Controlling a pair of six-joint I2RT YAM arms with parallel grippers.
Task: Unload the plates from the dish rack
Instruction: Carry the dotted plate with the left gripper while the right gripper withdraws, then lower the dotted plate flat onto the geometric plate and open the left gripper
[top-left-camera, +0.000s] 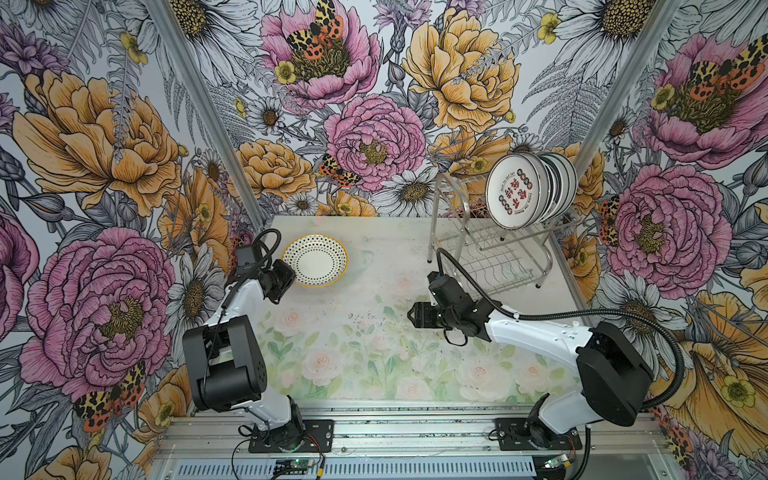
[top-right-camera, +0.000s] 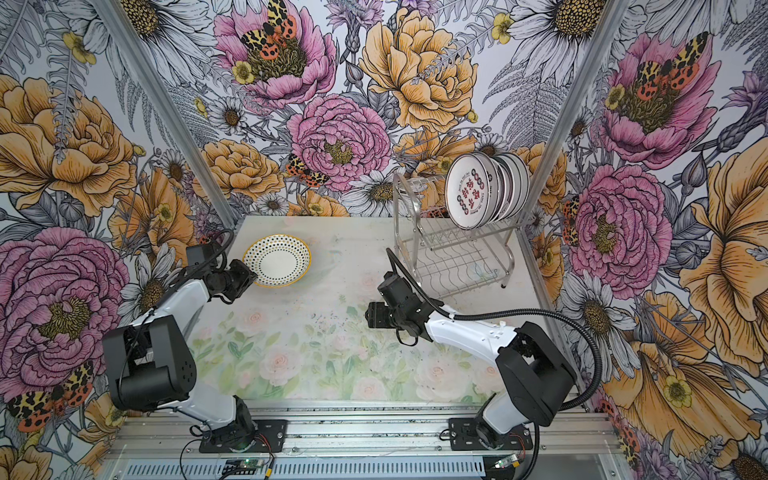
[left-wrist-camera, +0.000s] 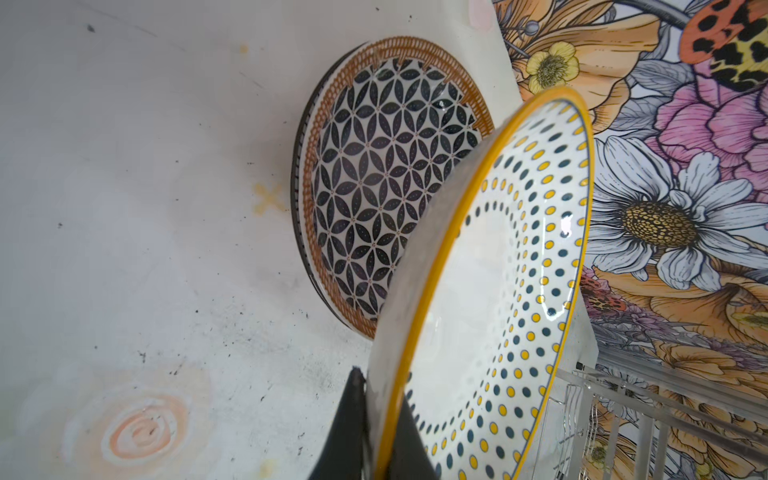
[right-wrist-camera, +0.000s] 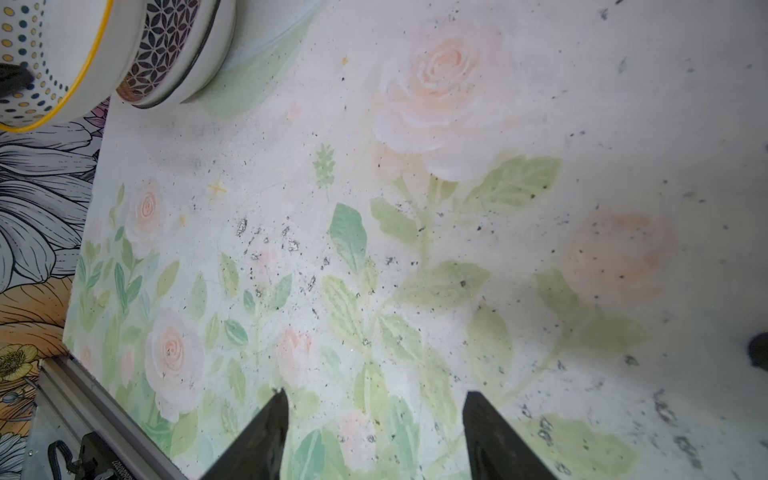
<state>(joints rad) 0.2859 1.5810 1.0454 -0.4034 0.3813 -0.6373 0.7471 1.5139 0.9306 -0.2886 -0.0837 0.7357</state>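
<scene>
Ringing the white plate (top-left-camera: 315, 261) are teal and yellow dots.

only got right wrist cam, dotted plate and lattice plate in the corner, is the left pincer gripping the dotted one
Observer: Yes, the left wrist view shows the left pincer shut on the rim of the dotted plate, which tilts over the lattice plate.
Operator: any left in the rack
Observer: Several plates stand on edge in the upper tier of the dish rack, at its right end in both top views.
Operator: which one is in front
Observer: The red-character plate, facing the rack's open slots.
</scene>
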